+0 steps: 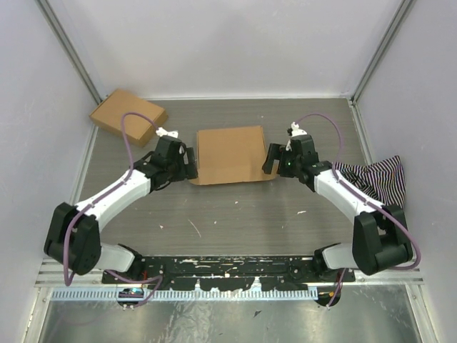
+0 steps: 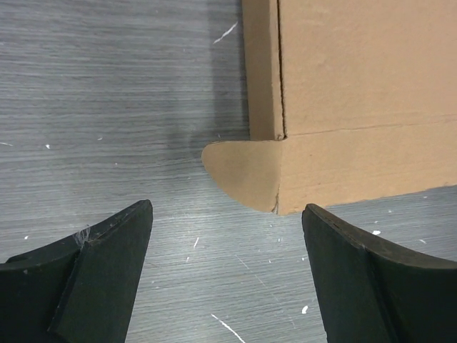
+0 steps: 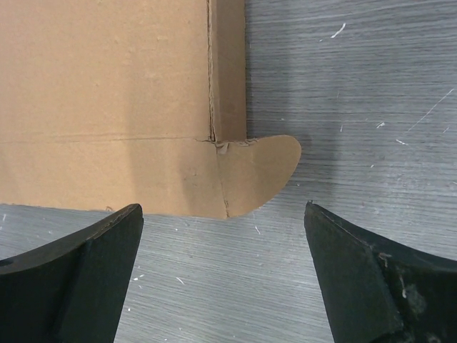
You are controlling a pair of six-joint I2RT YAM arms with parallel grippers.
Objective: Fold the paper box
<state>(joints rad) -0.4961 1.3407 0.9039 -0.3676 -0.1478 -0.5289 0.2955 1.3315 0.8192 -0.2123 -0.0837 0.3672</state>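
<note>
Paper box [image 1: 230,154]: mid-table, between both grippers, rounded tabs [image 2: 243,175] protruding at both near corners.
Left gripper [image 2: 225,214]: jaws spread wide, holding nothing, beside box's left edge.
Right gripper [image 3: 223,209]: likewise spread, empty, beside right edge.
Second cardboard box [image 1: 128,116]: far-left corner.

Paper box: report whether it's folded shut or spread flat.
Folded, not fully shut: the paper box has its lid down, but its left tab and right tab stick out, untucked.

The left gripper [image 1: 190,163] and right gripper [image 1: 271,158] are flanking the paper box [image 1: 230,154]. A striped cloth [image 1: 378,179] is lying well right of it.
</note>
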